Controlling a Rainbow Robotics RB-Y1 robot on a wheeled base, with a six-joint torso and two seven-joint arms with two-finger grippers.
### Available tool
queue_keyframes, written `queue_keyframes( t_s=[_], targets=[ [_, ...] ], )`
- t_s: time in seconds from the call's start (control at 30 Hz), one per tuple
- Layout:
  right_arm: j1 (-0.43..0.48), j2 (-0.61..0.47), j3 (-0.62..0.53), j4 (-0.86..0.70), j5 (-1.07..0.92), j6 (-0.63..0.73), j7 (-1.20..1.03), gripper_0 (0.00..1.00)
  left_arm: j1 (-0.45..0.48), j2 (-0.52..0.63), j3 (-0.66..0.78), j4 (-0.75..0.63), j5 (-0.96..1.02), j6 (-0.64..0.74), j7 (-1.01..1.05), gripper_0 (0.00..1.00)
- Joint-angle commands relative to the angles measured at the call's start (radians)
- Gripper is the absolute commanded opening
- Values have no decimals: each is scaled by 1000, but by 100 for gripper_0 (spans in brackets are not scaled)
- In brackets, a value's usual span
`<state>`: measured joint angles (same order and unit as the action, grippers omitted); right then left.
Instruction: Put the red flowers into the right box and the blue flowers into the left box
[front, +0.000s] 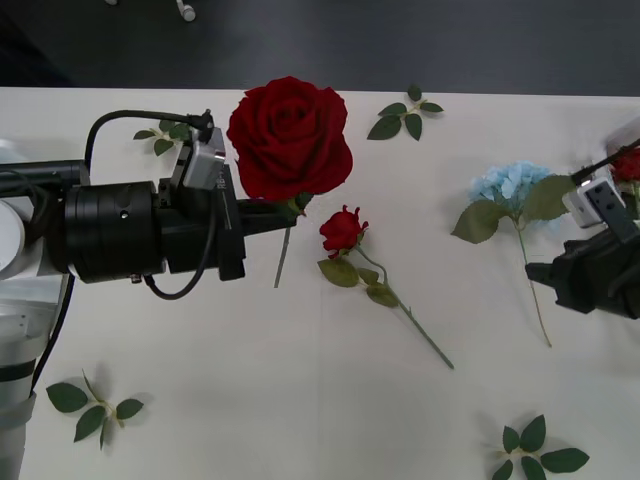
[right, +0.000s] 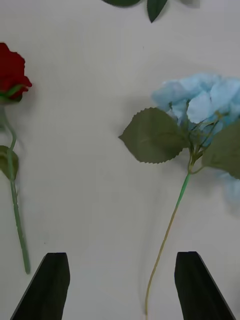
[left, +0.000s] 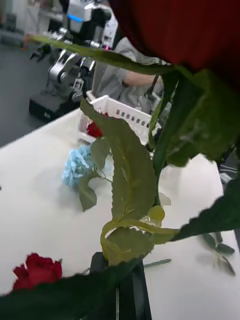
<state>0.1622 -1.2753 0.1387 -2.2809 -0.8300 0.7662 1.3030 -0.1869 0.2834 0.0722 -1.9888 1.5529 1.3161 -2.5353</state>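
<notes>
Front view, left claw (front: 285, 208) gripping deep red rose (front: 290, 137), bloom upright, wide open

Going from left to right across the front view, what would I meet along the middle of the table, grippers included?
Left gripper → held big rose → small rose lying on the table → blue flower → right gripper.
</notes>
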Motion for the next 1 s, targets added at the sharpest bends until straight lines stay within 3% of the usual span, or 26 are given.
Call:
queue_keyframes(
  t_s=[0.03,0.17,0.37,0.73,1.0],
  targets=[
    [96,70,-1,-60,86,-84,28,61,4,-90,90,-38,69,95,-46,0],
    [108,136,82,-71,172,-176,42,61,4,-136,149,-38,108,173,-71,0],
    [86,162,252,-2,275,-458,44,61,6,-156,172,-38,154,213,-76,0],
    [-122,281,539,190,344,-861,47,61,9,-156,172,-38,177,212,-72,0],
    [-220,347,616,232,350,-940,44,61,9,-156,172,-38,177,212,-72,0]
  ],
)
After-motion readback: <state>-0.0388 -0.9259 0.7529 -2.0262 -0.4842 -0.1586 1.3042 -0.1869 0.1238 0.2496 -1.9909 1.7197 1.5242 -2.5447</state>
